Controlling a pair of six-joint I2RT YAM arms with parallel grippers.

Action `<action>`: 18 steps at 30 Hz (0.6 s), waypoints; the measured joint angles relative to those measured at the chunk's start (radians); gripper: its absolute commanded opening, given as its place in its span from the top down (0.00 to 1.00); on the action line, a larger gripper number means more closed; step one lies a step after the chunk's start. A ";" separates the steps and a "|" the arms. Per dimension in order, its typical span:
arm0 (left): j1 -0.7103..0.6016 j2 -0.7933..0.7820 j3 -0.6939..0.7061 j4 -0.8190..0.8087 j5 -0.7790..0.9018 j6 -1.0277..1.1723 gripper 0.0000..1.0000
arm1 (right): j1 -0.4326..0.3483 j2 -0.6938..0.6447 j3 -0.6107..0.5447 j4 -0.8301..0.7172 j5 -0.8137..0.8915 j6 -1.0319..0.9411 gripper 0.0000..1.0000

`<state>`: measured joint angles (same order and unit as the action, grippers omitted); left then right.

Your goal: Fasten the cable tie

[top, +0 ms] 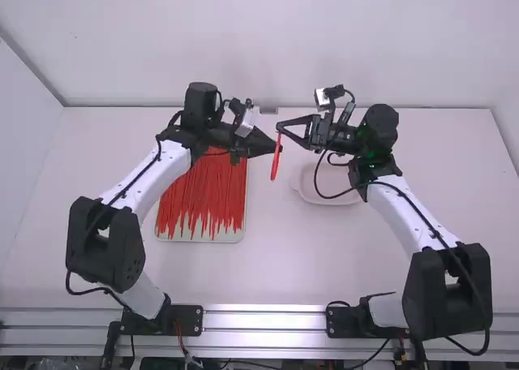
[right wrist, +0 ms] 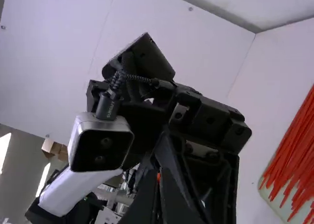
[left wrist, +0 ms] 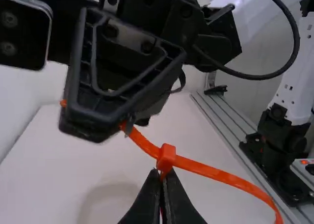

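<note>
Left tool [left wrist: 160,179] pressed together, pinching the cable tie [left wrist: 211,172] at its head [left wrist: 166,156]. Right tool [top: 281,129] opposite, clamped on the strap end, tips nearly meeting. Tie is held in the air above the counter [top: 324,256], its tail hanging down. Strap looks already threaded through the head, so the step is tightening. Next: draw the strap through, head held steady, no slipping.

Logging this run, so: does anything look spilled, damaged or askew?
Nothing stands out. The cable tie looks intact, held between the left gripper and the right gripper, and the spare ties lie together on their tray.
</note>
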<state>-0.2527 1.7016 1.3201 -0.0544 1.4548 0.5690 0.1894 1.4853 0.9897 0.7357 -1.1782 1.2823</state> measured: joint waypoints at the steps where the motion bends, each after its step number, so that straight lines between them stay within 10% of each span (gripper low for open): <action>1: 0.000 0.000 -0.005 0.000 0.000 0.000 0.98 | 0.000 0.000 0.000 0.003 -0.001 0.002 1.00; 18: 0.000 -0.004 -0.242 -0.001 -0.064 -0.053 0.98 | -0.034 0.001 0.000 0.147 -0.027 0.105 1.00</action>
<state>-0.2523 1.6974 1.0782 -0.0555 1.3903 0.5163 0.1551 1.4864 0.9897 0.8829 -1.2057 1.3876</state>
